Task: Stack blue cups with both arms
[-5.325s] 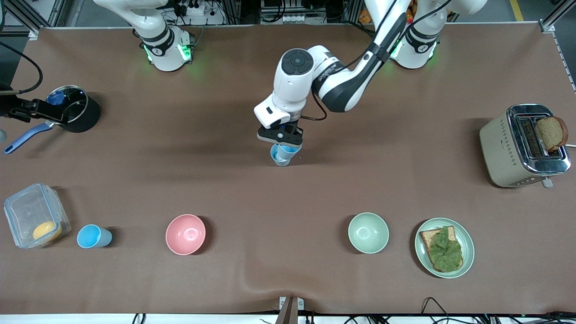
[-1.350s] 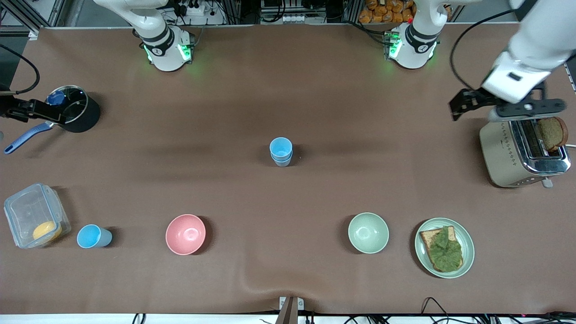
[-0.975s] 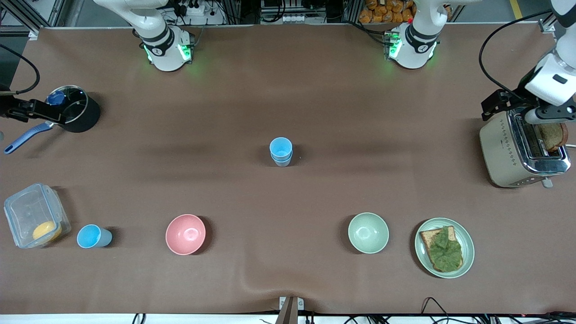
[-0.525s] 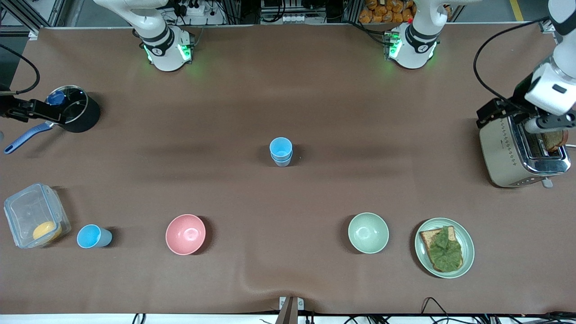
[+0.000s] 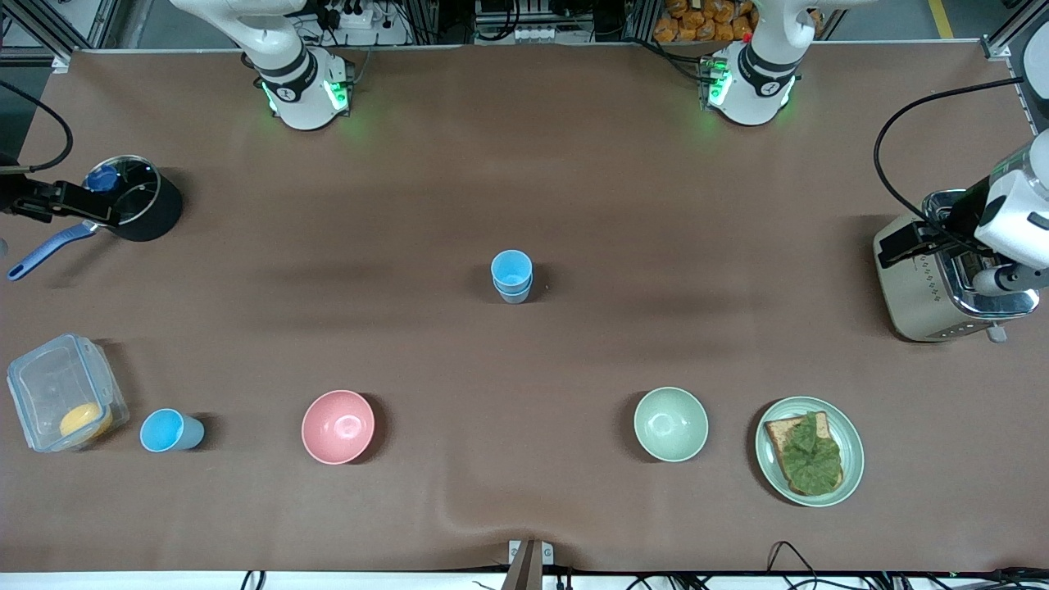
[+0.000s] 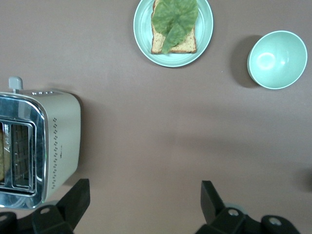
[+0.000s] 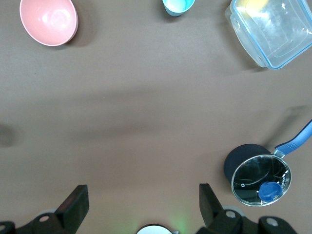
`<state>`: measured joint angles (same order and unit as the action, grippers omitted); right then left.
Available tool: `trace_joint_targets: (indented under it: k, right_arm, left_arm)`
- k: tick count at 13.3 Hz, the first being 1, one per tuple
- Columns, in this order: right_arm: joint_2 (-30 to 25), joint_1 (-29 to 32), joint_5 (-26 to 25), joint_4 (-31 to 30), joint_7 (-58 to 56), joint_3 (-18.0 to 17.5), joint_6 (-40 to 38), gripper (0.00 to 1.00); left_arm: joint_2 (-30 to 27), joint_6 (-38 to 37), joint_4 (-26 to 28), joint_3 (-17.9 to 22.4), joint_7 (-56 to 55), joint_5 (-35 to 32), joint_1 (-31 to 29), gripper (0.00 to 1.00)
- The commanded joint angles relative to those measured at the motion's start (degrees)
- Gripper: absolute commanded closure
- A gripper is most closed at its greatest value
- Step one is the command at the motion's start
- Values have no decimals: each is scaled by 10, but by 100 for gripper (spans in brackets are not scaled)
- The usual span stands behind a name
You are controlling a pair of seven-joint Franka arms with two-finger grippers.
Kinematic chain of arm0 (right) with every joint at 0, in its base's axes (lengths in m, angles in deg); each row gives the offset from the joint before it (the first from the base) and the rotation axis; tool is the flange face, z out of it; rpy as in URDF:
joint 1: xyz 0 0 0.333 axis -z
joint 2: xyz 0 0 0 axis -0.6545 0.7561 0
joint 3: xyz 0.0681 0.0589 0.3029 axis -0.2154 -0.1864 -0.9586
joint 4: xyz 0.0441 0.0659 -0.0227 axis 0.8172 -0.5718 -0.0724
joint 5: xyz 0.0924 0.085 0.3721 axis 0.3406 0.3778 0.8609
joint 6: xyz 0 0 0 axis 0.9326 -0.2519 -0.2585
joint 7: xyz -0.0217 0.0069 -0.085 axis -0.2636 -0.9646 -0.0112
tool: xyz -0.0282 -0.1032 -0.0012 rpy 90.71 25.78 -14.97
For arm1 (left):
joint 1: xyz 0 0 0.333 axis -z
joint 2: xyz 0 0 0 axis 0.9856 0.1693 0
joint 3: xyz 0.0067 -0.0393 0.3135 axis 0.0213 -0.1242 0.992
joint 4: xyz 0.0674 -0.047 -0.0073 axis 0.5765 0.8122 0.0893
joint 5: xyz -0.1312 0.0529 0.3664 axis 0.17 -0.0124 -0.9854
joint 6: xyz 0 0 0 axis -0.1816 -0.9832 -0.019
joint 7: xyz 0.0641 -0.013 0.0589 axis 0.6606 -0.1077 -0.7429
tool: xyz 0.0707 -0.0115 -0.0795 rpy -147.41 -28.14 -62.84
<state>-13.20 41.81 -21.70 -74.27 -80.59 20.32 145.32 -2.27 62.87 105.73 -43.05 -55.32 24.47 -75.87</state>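
Two light-blue cups stand nested as one stack (image 5: 511, 275) in the middle of the table, free of both grippers. A third blue cup (image 5: 170, 431) stands alone beside the clear container at the right arm's end; it also shows in the right wrist view (image 7: 178, 6). My left gripper (image 5: 951, 266) is open and empty in the air over the toaster; the left wrist view shows its spread fingers (image 6: 78, 195). My right gripper (image 7: 141, 204) is open and empty, high over the table by its own base, and it shows at the left edge of the front view.
A toaster (image 5: 926, 287) stands at the left arm's end. A plate with toast and lettuce (image 5: 852, 459), a green bowl (image 5: 670, 424) and a pink bowl (image 5: 338, 426) stand along the side nearer the camera. A clear container (image 5: 57, 393) and a lidded black pot (image 5: 143, 205) are at the right arm's end.
The left gripper let go of a blue cup onto the other in the middle, then swung to the left arm's end. Over the last second it moved over the toaster toward the camera.
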Motion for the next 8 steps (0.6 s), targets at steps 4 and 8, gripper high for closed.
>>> trace_joint_targets:
  k: [4, 8]
  right_arm:
    - [-4, 15, -3, -5, -6, -12, -1, 0]
    - [-4, 15, -3, -5, -6, -12, -1, 0]
  left_arm:
    - [0, -44, -17, -15, -42, 1, 4, 0]
    - [0, -46, -17, -16, -42, 1, 4, 0]
